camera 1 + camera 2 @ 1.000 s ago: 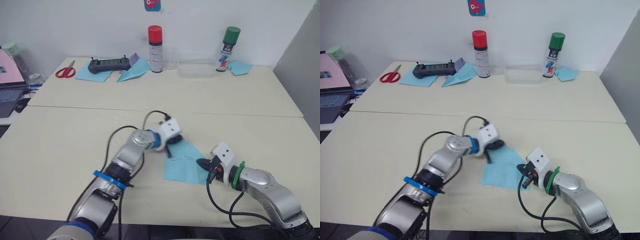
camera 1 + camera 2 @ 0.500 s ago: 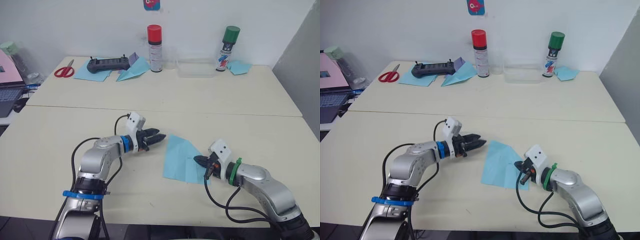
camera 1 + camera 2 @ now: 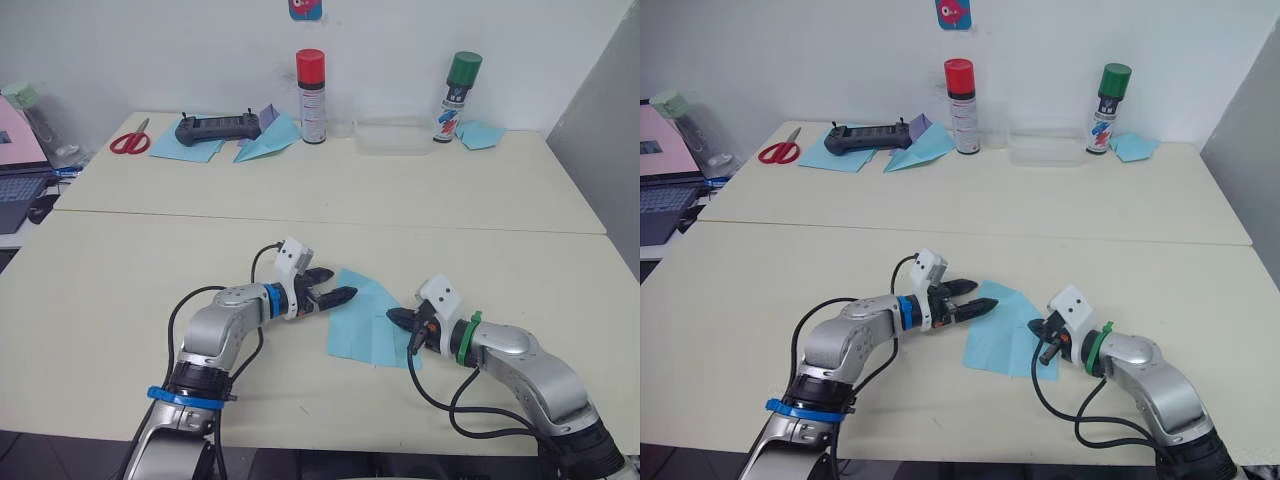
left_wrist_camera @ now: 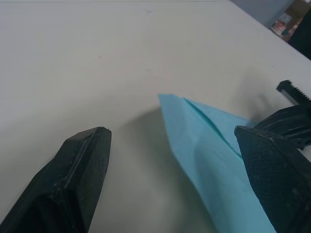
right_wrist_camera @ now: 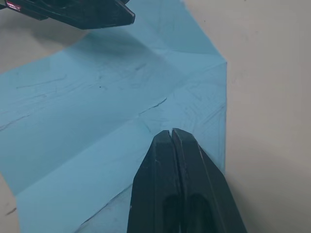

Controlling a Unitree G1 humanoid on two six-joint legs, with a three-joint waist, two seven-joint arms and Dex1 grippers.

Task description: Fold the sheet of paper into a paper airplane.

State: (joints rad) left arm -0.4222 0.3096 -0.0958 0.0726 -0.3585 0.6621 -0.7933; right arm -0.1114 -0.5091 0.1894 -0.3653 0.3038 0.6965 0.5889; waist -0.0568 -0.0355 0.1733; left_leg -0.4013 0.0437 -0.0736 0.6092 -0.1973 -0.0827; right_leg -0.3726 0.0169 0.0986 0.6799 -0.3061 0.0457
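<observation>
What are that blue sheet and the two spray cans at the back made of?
The sheet of paper looks like thin matte paper: it holds sharp creases and fine wrinkles. The red-capped can and green-capped can look like printed metal with glossy plastic caps, though the bodies' metal is a guess.

- Head stereo pair looks forward and down over the table (image 3: 120,270), from above.
- Wrist cameras sit close, sharing the sheet of paper (image 5: 97,111).
</observation>
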